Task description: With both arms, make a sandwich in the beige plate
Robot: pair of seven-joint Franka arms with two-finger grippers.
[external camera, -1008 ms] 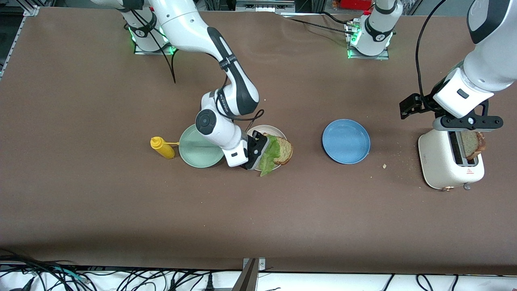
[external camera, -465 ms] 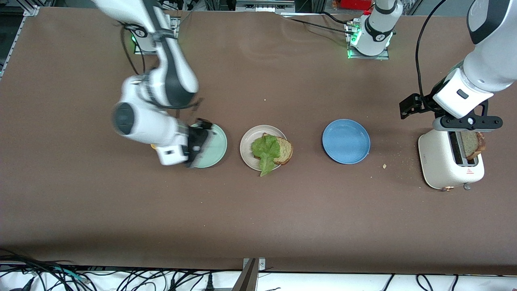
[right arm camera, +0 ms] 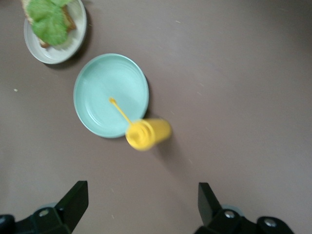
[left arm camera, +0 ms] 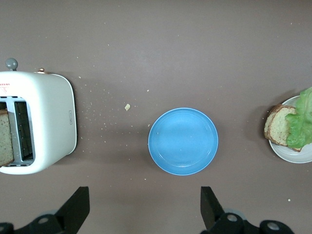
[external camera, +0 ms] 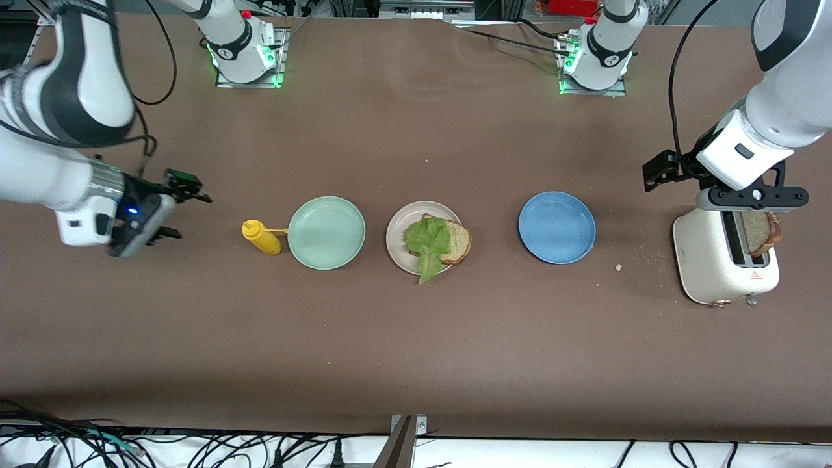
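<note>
Robotics lab: two bench-bolted arm bases [external camera: 242, 49] with green status LEDs, brown-covered table [external camera: 416, 338], loose cabling [external camera: 195, 448] along its edge, aluminium framing.

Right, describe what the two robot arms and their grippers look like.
Both are large white robot arms with dark grey joint bands. Black cables loop along the left arm and the right arm. Their bases glow green. The left gripper is a black bar under a white wrist block bearing a dark oval marking. The right gripper is grey-black with a small blue light and black jaws.
</note>
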